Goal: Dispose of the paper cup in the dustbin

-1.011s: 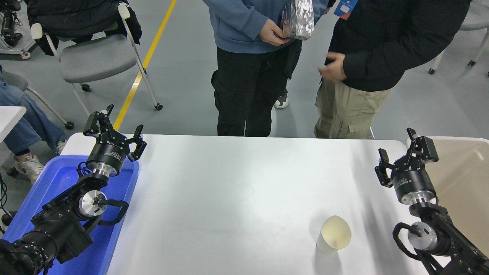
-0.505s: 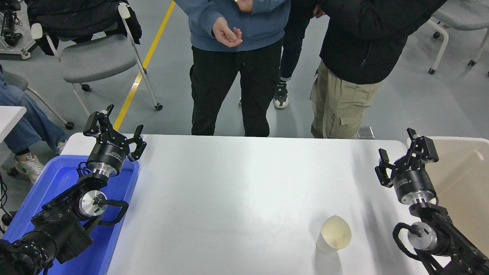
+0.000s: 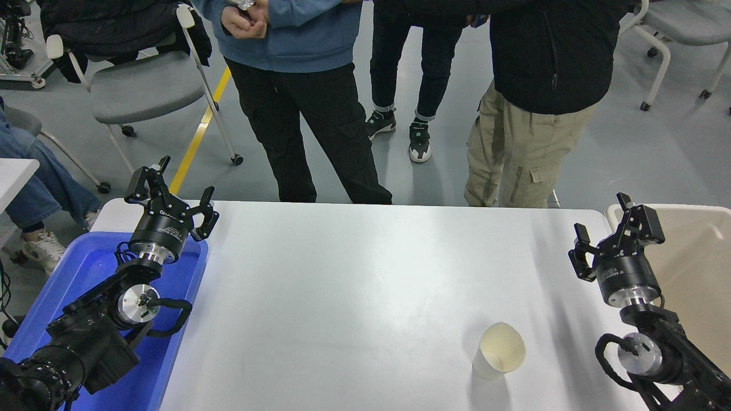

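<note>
The paper cup (image 3: 499, 358) is small and white with a cream inside. It stands on the white table (image 3: 365, 285) near the front right, upright. The dustbin (image 3: 694, 268) is a beige bin at the right edge, beside the table. My right gripper (image 3: 618, 235) is open and empty, raised near the bin's left rim, well behind and to the right of the cup. My left gripper (image 3: 171, 191) is open and empty, parked at the lower left.
A shallow blue tray (image 3: 85, 274) lies under the left arm at the table's left end. Three people (image 3: 531, 103) stand at the far side. A grey chair (image 3: 143, 85) stands at the back left.
My right gripper has shifted slightly to the right and nearer the camera. The people at the far side have moved to the left. The cup and left arm have not moved.
</note>
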Robot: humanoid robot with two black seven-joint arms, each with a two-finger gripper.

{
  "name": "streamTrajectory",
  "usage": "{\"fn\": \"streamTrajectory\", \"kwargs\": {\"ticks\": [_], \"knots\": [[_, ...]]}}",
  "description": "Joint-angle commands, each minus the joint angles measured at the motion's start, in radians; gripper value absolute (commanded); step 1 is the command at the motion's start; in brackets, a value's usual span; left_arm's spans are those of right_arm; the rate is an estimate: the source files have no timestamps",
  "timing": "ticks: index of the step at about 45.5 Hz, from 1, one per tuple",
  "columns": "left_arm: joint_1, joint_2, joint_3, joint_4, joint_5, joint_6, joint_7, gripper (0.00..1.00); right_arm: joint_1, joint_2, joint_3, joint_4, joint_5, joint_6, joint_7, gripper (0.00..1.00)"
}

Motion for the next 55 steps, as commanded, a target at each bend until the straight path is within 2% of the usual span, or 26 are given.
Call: {"fn": "streamTrajectory", "kwargs": {"ticks": [1,8,27,38,45,48,52,55], "knots": [[0.000,0.000,0.000,0.001,0.000,0.000,0.000,1.00,0.024,-0.007,-0.012,0.002,0.003,0.004,0.050,0.99],[0.000,0.000,0.000,0.001,0.000,0.000,0.000,1.00,0.018,-0.017,-0.007,0.050,0.057,0.006,-0.088,0.99],[-0.001,0.002,0.000,-0.001,0.000,0.000,0.000,1.00,-0.020,-0.086,-0.047,0.206,0.043,-0.008,-0.094,0.99],[-0.001,0.000,0.000,0.001,0.000,0.000,0.000,1.00,0.035,-0.246,-0.309,0.269,0.029,-0.008,-0.100,0.99],[-0.001,0.002,0.000,0.001,0.000,0.000,0.000,1.00,0.068,-0.356,-0.384,0.326,0.019,0.001,-0.099,0.99],[0.000,0.000,0.000,0.001,0.000,0.000,0.000,1.00,0.098,-0.401,-0.439,0.356,-0.046,0.004,-0.103,0.99],[-0.001,0.002,0.000,0.001,0.000,0.000,0.000,1.00,0.162,-0.448,-0.545,0.390,-0.118,0.002,-0.163,0.99],[-0.001,0.002,0.000,-0.001,0.000,0.000,0.000,1.00,0.205,-0.487,-0.613,0.425,-0.133,0.006,-0.273,0.99]]}}
